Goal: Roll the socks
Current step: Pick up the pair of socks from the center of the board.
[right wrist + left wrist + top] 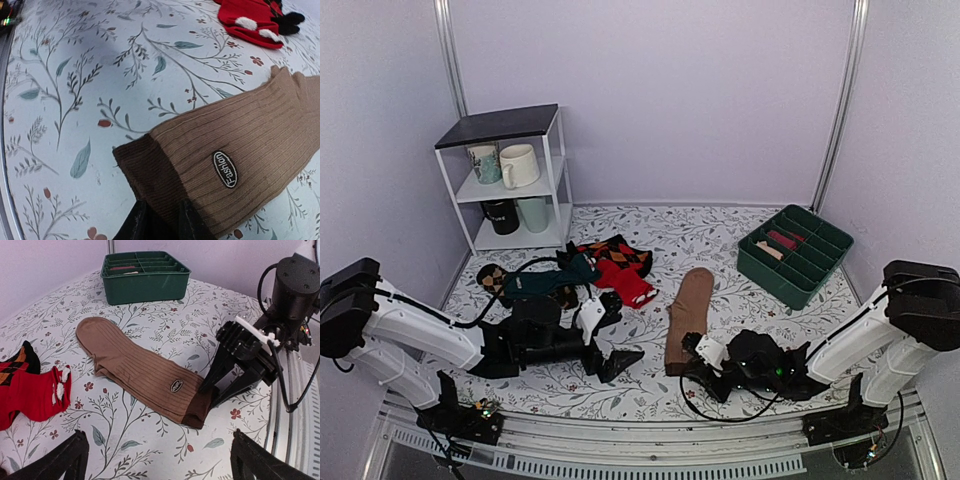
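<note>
Furthest left: left gripper (618,330), spread to its widest, holding nothing, low over the flower-printed table cover (650,390), well apart from the work

Next rightward: long, narrow tan-brown ribbed knitted socks (688,305), flat on the cover, stacked as one strip; long axis from the near edge away toward the far wall, toe end farthest, dark-brown cuff band (200,407) nearest the arm bases

Rightmost: right gripper (695,352), clearly the nearer of the two, right at that cuff end, in line with the strip; fingers standing narrow, cuff cloth between the tips; firm pinch or not, cannot tell

Judged from this: a roll best begun here, cuff toward toe, along the length
</note>
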